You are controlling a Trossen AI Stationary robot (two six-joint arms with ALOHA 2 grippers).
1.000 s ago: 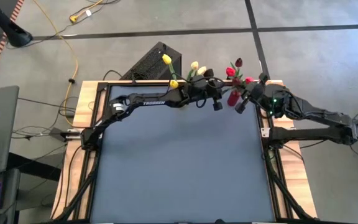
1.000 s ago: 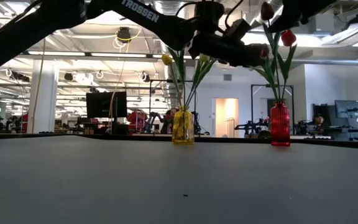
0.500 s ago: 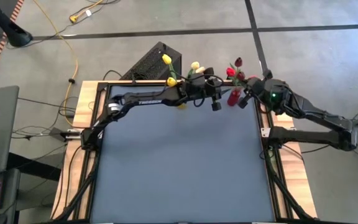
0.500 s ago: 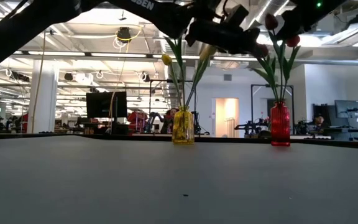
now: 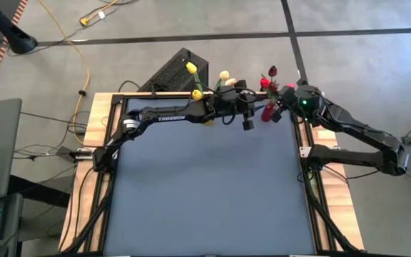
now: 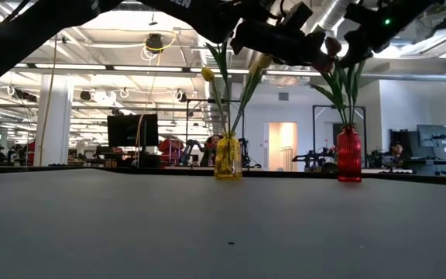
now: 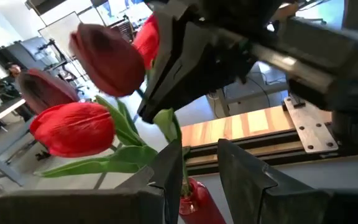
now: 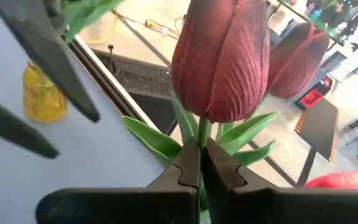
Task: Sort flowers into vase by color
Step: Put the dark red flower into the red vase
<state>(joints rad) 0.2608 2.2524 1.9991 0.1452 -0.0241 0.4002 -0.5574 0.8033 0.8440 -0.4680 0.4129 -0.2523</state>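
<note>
Your table's twelve o'clock edge: right gripper has shifted over the red vase, clamping a dark red tulip; left gripper gapes alongside.

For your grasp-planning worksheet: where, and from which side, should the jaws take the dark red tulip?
Grip the thin green stem just under the dark red tulip head, coming from the side: the stem stands upright, and the right gripper already pinches it there.
</note>
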